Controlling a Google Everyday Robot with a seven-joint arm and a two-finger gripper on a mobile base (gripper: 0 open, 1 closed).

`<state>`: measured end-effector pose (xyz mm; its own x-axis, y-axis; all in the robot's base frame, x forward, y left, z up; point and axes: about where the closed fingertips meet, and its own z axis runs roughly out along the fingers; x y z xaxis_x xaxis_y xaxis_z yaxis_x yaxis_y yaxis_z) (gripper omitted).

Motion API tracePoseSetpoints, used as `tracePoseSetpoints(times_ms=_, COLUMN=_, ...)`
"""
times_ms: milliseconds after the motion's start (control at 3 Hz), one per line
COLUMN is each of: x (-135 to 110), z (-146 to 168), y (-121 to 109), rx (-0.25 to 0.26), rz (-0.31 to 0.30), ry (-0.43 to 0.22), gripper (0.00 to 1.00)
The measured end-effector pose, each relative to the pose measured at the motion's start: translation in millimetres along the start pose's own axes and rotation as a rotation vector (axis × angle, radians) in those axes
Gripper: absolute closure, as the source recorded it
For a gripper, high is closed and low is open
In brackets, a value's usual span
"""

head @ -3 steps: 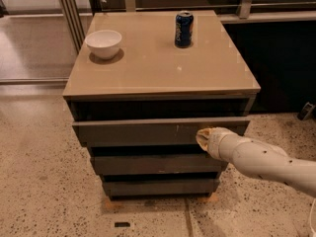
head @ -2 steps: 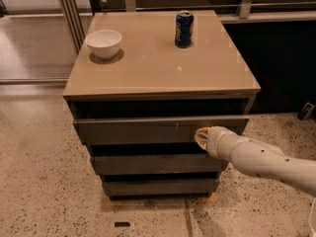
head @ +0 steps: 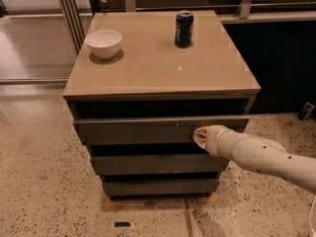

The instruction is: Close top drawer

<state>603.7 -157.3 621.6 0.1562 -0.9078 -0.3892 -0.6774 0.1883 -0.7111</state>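
Gripper (head: pixel 199 137) tip touches the front of the top drawer (head: pixel 133 131), right of the middle. It is clenched. It sits a tiny bit more to the left than a second ago. The white arm (head: pixel 256 154) comes in from the right.

The top drawer sticks out a little under the front edge of the counter (head: pixel 158 73), about as far as before. Its inside is dark and hidden.

A white bowl (head: pixel 103 43) sits near the left edge, about midway between front and back. A blue can (head: pixel 183 29) stands upright a little right of the middle of the counter. Neither has moved.
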Motion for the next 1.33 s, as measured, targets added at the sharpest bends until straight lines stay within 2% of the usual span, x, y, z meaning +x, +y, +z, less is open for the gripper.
tracePoseSetpoints(times_ms=333, x=-9.5, z=-13.7, y=-20.1, rx=-0.042, rz=-0.007, ry=-0.038, gripper=1.00)
tracePoseSetpoints(times_ms=667, x=-6.7, z=-44.1, y=-36.4, rx=-0.104, rz=0.021, ry=-0.047, gripper=1.00)
tracePoseSetpoints(times_ms=1000, x=0.2, z=-75.7, y=-51.7, rx=-0.181, rz=0.080, ry=-0.041, gripper=1.00)
tracePoseSetpoints(times_ms=1333, x=-2.0, z=-81.0, y=-31.0, rx=-0.265, rz=0.083, ry=-0.052, gripper=1.00)
